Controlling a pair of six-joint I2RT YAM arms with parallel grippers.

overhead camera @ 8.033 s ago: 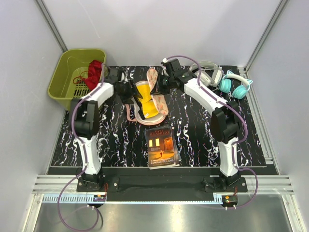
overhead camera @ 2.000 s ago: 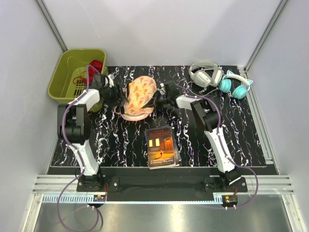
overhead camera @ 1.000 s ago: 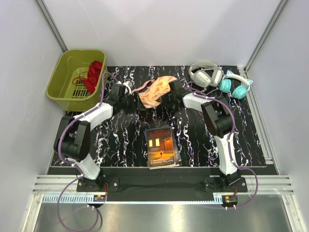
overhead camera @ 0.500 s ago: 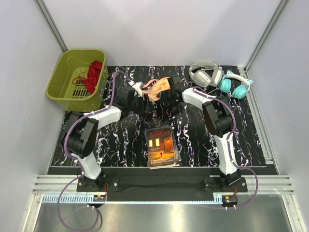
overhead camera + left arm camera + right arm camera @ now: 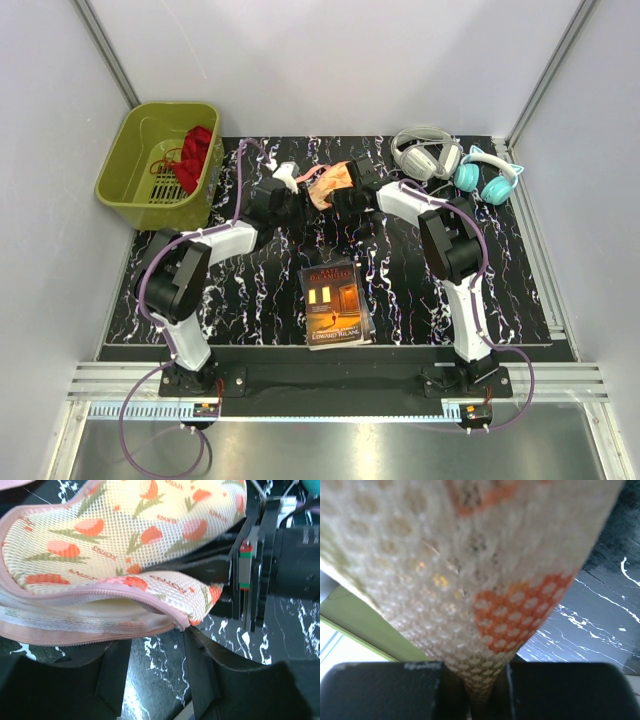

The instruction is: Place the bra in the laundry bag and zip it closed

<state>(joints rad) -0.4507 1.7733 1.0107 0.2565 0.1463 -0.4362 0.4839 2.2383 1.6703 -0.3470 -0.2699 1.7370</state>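
At the far middle of the table (image 5: pixel 420 290), the laundry bag (image 5: pixel 333 180) lies left-right between the 2 arms, its right end pinched in the right gripper (image 5: pixel 475 680) and its unzipped edge just beyond the left gripper's (image 5: pixel 157 675) spread fingers.

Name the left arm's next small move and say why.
Probably close the open left gripper on the zip edging just ahead: the laundry bag is folded over but its zip gapes, and the right gripper pinches its corner.
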